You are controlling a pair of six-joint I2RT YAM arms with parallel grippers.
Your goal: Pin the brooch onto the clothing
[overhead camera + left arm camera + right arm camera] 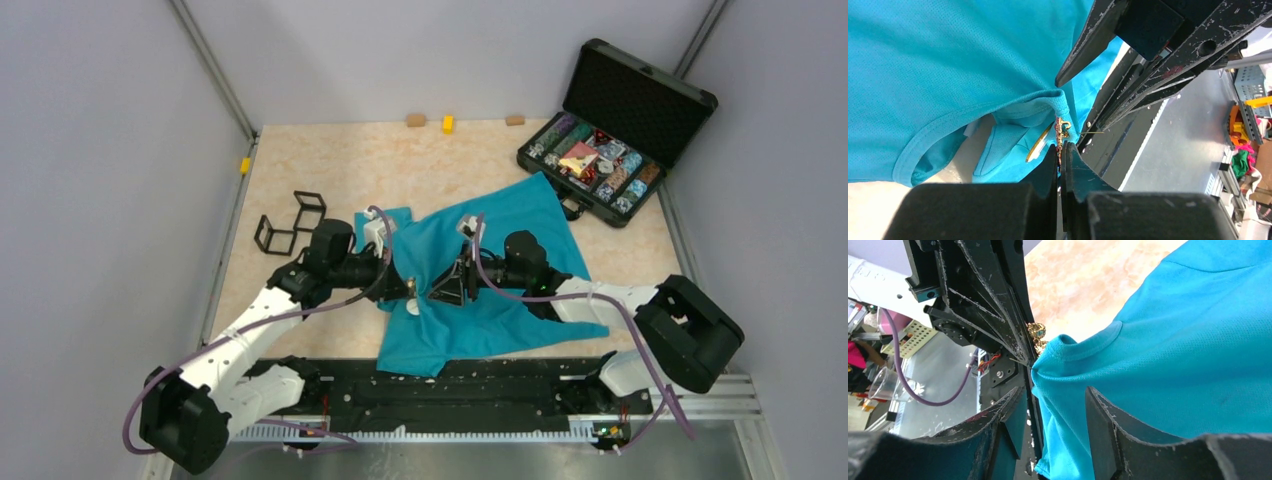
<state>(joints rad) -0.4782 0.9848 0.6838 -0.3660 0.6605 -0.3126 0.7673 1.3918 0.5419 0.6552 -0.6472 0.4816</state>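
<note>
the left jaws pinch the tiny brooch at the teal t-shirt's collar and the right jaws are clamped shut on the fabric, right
One thing is off: the right jaws stand open, apart around the teal-blue fabric T-shirt, as the right wrist view shows. The left jaws do pinch the tiny gold-and-pink flower-like brooch at its collar.

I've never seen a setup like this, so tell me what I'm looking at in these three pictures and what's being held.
Two robot arms are bolted to a table. One picture looks down from above; the other two come from cameras on the wrists. On the table lie a teal T-shirt, black wire frames and an open case of trinkets. The left hand pinches the small brooch at the shirt's collar. The right hand is open around a fold of shirt.
</note>
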